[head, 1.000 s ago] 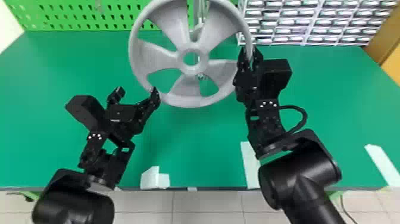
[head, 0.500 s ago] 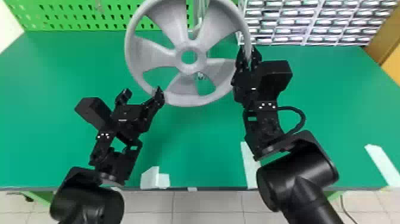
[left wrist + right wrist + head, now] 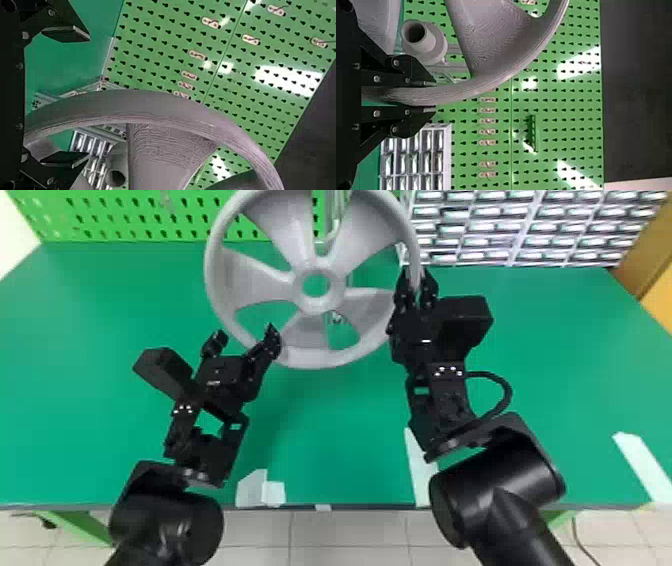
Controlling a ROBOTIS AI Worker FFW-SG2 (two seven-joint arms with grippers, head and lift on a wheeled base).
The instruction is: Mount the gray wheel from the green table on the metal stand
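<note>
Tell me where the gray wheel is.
In the head view, the gray wheel is at the top centre, its rim gripped by the right gripper, partly overlapping the green pegboard.

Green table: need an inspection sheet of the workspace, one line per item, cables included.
Surface: flat green table, bare patches between the arms.
Job's things: gray spoked wheel not mounted; silver metal stand behind it.
Clutter: white tape pieces near the front edge.
Grippers: right end effector shut on the rim; left end effector open by the rim, contact unclear.
Cables: black cable looped at right wrist.
Surroundings: green perforated pegboard, white-framed rack, tiled floor.
</note>
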